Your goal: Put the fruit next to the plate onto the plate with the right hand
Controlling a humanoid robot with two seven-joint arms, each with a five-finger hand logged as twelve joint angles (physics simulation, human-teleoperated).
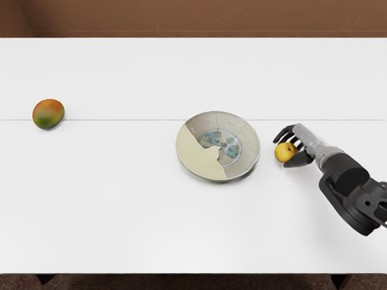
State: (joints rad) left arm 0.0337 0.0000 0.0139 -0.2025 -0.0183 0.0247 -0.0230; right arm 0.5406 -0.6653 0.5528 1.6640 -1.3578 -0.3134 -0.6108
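So the right hand (300, 145) comes in from the right edge, dark forearm (351, 190) angling up from the lower right corner. Its fingers (284, 133) are curled around a small yellow fruit (285, 151), upper fingers hooked over the top and far side and the thumb tucked under the near side, so it looks clamped on rather than just hovering. The fruit is just right of the plate (192, 158), close to the rim but not touching it, with a sliver of white table (121, 205) showing between them, so it's not on the plate yet. Can't really tell if the fruit is resting on the table or lifted a hair off it. The plate itself is a shallow round thing in the middle of the table, cream on the left part, greyish with blue blotches in the centre. Way off on the left there's a second fruit, a red-green mango (48, 113), lying on the table well apart from the plate and the hand
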